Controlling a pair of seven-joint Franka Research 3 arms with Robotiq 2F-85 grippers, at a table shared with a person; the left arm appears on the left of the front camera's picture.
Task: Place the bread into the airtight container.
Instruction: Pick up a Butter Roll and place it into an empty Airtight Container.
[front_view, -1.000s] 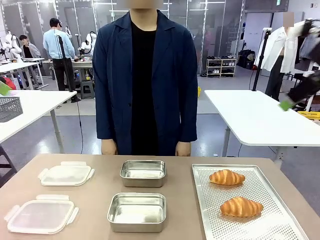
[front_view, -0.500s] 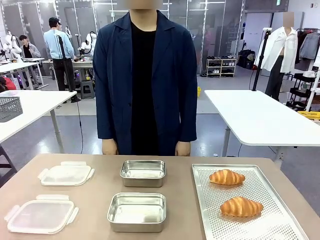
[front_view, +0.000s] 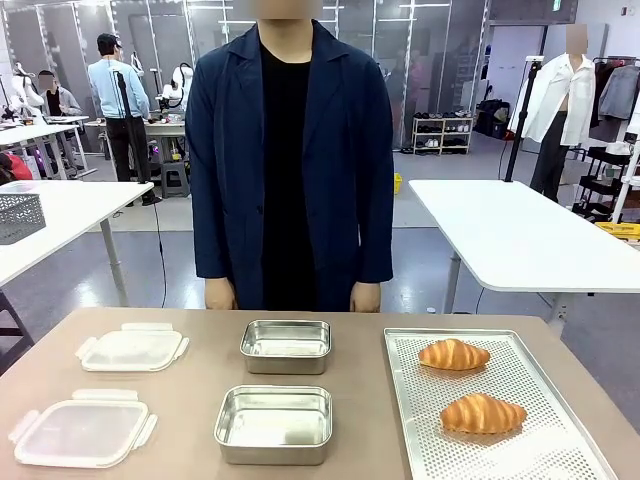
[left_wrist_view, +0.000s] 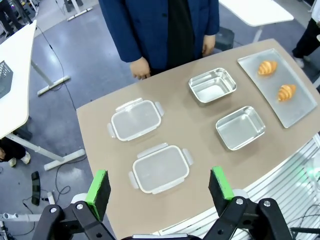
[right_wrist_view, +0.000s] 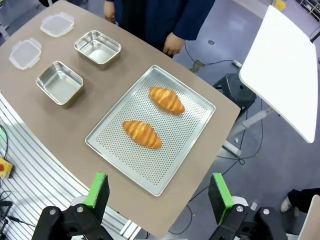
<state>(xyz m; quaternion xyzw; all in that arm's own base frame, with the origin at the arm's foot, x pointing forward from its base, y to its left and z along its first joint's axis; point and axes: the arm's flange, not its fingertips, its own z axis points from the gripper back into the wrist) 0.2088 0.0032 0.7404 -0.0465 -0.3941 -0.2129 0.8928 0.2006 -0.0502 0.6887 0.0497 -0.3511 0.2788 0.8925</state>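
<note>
Golden croissants are sitting on the perforated metal tray (front_view: 540, 450) at the robot's right end of the worktop (front_view: 190, 400). The far croissant (front_view: 454, 354) is lying toward the person, and the near croissant (front_view: 482, 413) is lying closer to the robot. The two are apart, and nothing is touching either.

No bread is in a container yet. The near container (front_view: 273, 452) and the far container (front_view: 286, 365), both bare steel with their tops off, are waiting mid-worktop and looking empty. The far lid (front_view: 132, 349) and the near lid (front_view: 82, 432) are lying off to the left.

The right jaws are hanging high above the tray, green pads (right_wrist_view: 97, 190) spread as wide as they go and gripping nothing. The left jaws are hovering high over the lids, their pads (left_wrist_view: 98, 187) equally wide and just as empty. The person is standing at the far edge with one hand (front_view: 219, 293) and the other hand (front_view: 366, 297) hanging down just beyond the worktop.

Plenty could go wrong from here, I reckon. A croissant is soft and flaky, so a hard squeeze is likely to crush it or tear off the crust. Pinching it by a tapering tip is risking a slip on the way across. Coming down too deep is asking for the pads to scrape the tray and shove it. The containers are looking light with low walls. A release too near a rim could leave the bread perched on the edge or nudge the container away.
</note>
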